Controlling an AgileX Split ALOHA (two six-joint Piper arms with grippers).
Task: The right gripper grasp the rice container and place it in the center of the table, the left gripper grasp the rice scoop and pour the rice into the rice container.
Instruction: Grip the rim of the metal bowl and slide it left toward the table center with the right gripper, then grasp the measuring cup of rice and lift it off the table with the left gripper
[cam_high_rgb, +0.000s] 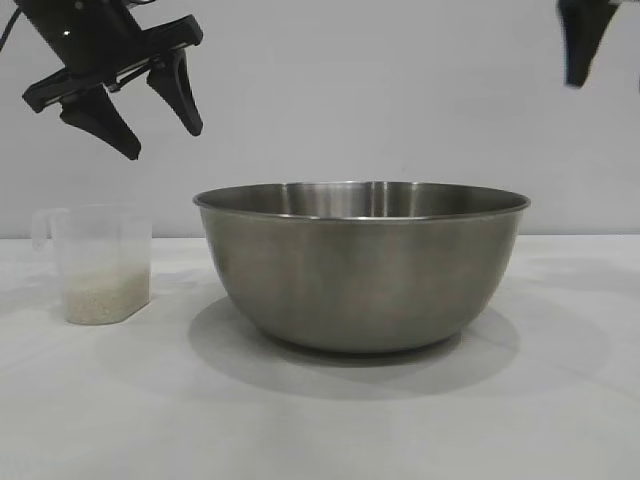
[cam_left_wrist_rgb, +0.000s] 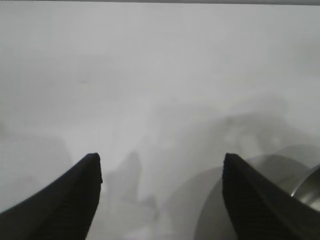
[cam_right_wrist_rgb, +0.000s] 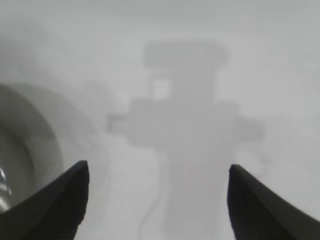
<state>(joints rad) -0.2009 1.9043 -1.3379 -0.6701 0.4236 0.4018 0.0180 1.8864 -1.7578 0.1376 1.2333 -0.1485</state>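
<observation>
The rice container (cam_high_rgb: 362, 265), a big steel bowl, stands on the white table (cam_high_rgb: 320, 420) near its middle; its rim also shows in the left wrist view (cam_left_wrist_rgb: 307, 187) and the right wrist view (cam_right_wrist_rgb: 20, 150). The rice scoop (cam_high_rgb: 98, 263), a clear cup, stands upright left of the bowl with rice (cam_high_rgb: 105, 303) in its bottom. My left gripper (cam_high_rgb: 160, 125) hangs open high above the scoop, nothing between its fingers (cam_left_wrist_rgb: 70, 200). My right gripper (cam_high_rgb: 582, 45) is up at the top right, open and empty, its fingers (cam_right_wrist_rgb: 260, 205) wide apart over bare table.
A plain grey wall (cam_high_rgb: 400, 100) stands behind the table. The shadow of my right arm falls on the tabletop (cam_right_wrist_rgb: 190, 130) to the bowl's right.
</observation>
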